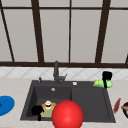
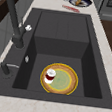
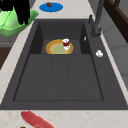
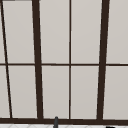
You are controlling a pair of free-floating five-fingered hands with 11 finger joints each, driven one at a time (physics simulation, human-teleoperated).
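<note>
My right hand [image 1: 107, 75] is held up in front of the sink, its fingers curled over the rim of a green bowl [image 1: 101, 84]. The right side view shows that hand [image 3: 19, 9] gripping the bowl [image 3: 11, 24] from above. My left hand [image 1: 37, 110] floats in front of the sink. A yellow-rimmed plate [image 1: 49, 110] lies in the basin. A small white cup [image 2: 50, 75] with a dark red band stands on the plate [image 2: 64, 81]. A big red round thing [image 1: 67, 115] covers the sink's front rim.
The dark sink [image 1: 90, 100] has a deep left basin and a flat right drainboard. A faucet [image 1: 56, 71] stands behind it. A blue plate [image 1: 5, 105] lies on the left counter. A red strip [image 1: 116, 105] and a dark plate [image 1: 125, 109] lie on the right.
</note>
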